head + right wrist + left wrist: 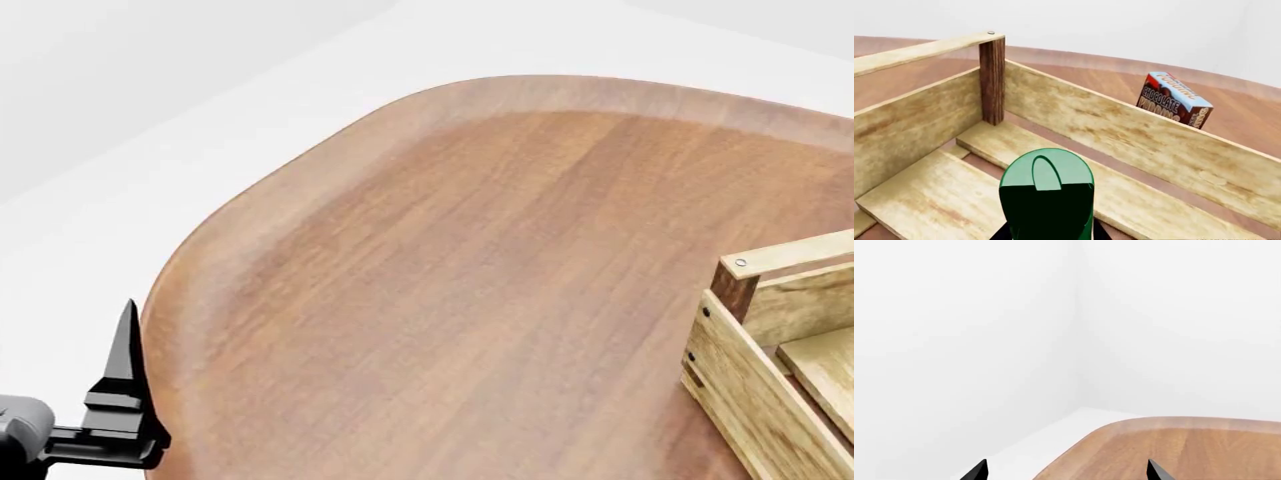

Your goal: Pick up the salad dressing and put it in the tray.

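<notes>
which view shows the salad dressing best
The right wrist view: the green salad dressing fills its foreground, held over the tray floor slats. The head view shows only a tray corner and no bottle; the left wrist view shows just the table.

one tray (1134,135), one green bottle (1047,192), one pudding box (1174,100), one table (467,260)

— What lies past my left fingers?
— White walls (987,315) meeting at a corner, over a white floor (120,200).
— And beneath them?
— A round-cornered wooden table (467,260), warm brown, its rim paler. Beyond my right fingers that tabletop curves on towards another plain white wall. The light is soft and even.
</notes>
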